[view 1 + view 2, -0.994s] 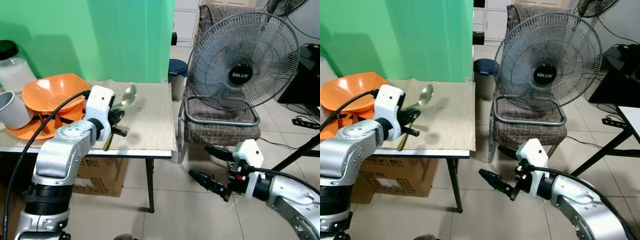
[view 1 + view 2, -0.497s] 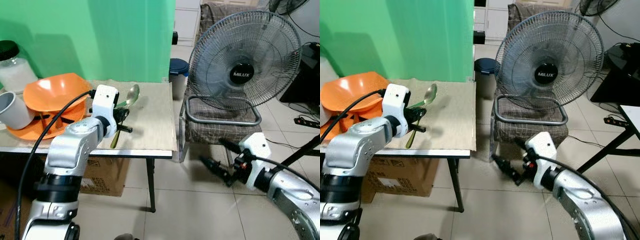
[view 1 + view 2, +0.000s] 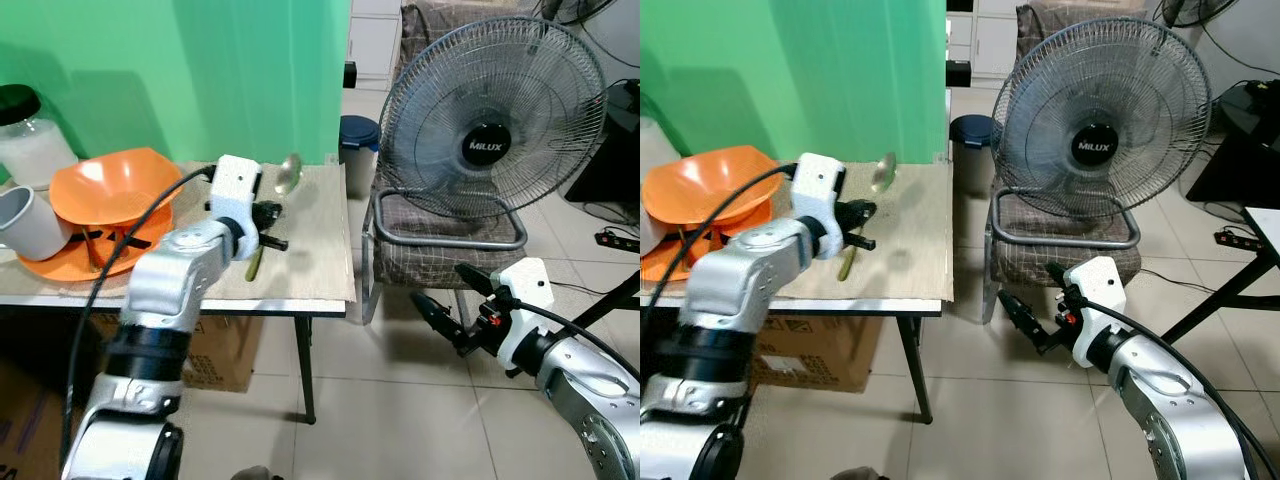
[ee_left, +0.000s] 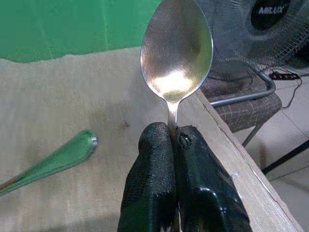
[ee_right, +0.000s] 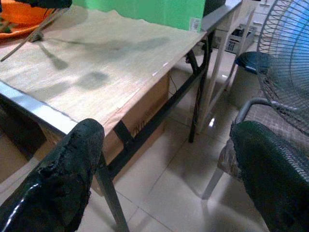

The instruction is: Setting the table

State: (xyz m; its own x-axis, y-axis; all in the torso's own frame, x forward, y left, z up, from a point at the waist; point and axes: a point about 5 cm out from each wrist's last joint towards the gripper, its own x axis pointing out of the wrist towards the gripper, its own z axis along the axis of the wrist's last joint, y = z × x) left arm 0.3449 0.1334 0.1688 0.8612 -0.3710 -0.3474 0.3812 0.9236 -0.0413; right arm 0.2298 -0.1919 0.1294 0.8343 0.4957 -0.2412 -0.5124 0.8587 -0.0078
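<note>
Over the last 1 s the left gripper (image 3: 268, 213), clamped on the spoon (image 3: 288, 172), has carried it further across the table (image 3: 310, 250) towards the far right corner. The right gripper (image 3: 462, 308) has drawn closer to the chair (image 3: 440, 255), fingers spread.

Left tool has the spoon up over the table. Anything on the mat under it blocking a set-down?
Mostly clear. The left tool grips the spoon above bare mat. One green-handled utensil lies on the mat beside the tool; the orange bowl sits well off toward the robot's left.
</note>
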